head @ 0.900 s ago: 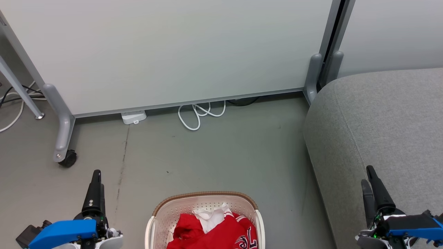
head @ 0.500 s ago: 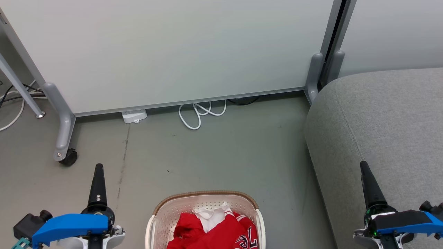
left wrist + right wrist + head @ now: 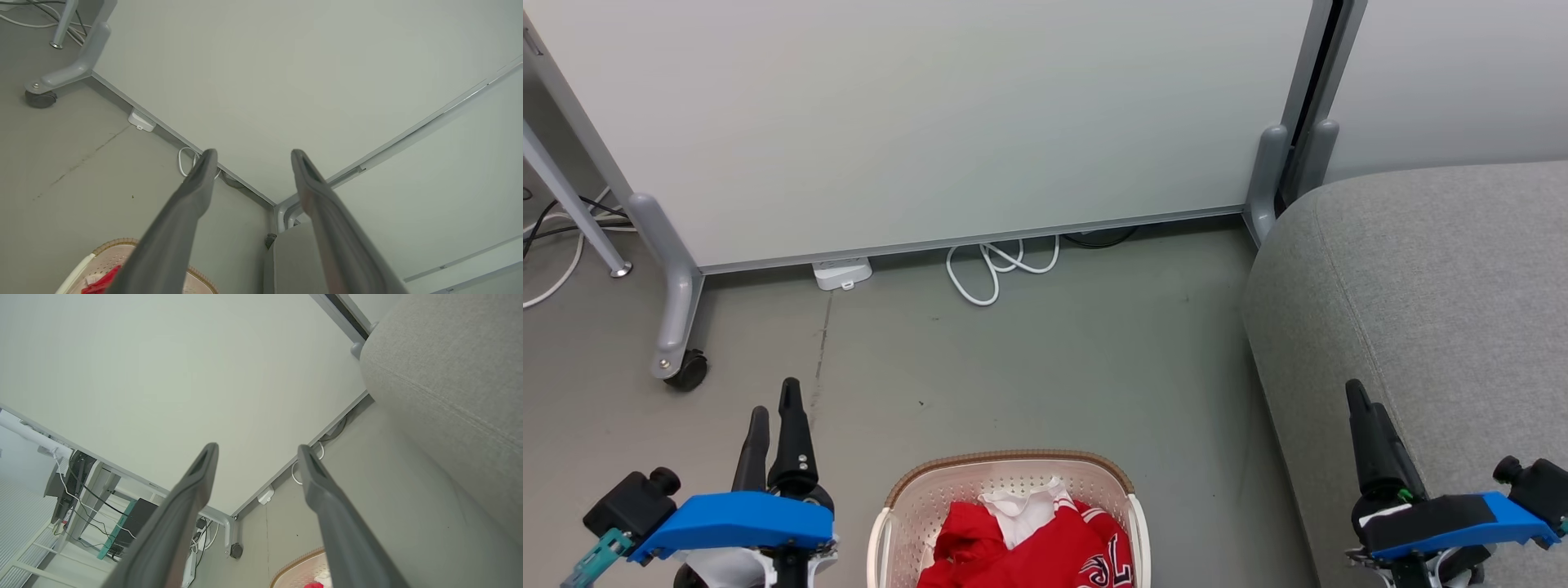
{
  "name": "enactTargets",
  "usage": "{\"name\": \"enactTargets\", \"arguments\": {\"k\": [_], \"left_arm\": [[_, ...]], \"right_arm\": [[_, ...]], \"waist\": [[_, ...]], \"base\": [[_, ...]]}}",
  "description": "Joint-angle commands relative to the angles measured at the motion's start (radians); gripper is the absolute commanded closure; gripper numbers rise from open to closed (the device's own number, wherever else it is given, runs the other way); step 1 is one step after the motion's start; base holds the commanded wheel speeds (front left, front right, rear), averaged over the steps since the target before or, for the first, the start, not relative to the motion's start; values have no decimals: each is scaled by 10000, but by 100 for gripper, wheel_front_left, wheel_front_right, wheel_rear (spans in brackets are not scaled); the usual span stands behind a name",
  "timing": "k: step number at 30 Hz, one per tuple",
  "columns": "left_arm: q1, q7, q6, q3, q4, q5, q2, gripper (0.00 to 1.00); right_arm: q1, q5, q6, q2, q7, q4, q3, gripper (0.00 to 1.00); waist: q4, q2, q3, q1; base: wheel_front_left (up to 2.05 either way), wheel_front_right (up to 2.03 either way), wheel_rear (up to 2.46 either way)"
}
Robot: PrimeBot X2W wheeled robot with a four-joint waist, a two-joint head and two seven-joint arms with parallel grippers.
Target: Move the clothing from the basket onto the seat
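Now the left gripper (image 3: pixel 774 397) and right gripper (image 3: pixel 1362 396), fingers apart, have edged inward toward the basket (image 3: pixel 1013 456).

Head view: I saw only the far half of the basket (image 3: pixel 1009 456), the bottom edge cut the rest | clothing (image 3: pixel 1045 551) likewise cropped, its black lettering too partial for me to read | seat (image 3: pixel 1437 286) ran off right and bottom edges | white cable (image 3: pixel 990 278) vanished under the partition (image 3: pixel 931 122), ends hidden.
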Motion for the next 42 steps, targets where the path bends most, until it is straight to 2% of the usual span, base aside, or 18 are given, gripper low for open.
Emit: {"name": "enactTargets", "arguments": {"k": [1,11,20,33,42], "left_arm": [[-258,-112,76,-119,-131,495,106,0],[-276,-435,403,-579,25,2032,266,0],[-280,-705,629,-854,23,3075,348,0],[-281,-1056,821,-1287,-92,4519,461,0],[-282,-1255,766,-1527,-161,5271,524,0]], "right_arm": [[-186,-453,24,-58,-119,-136,35,0],[-191,-2280,27,-66,-443,5,191,0],[-212,-3414,29,-72,-710,49,288,0],[-222,-4875,29,-79,-1064,53,431,0],[-215,-5681,31,-83,-1258,45,523,0]], "waist": [[3,0,-2,0],[36,0,11,0],[64,0,32,0],[103,0,58,0],[120,0,68,0]], "base": [[0,0,0],[0,0,0],[0,0,0],[0,0,0],[0,0,0]]}}
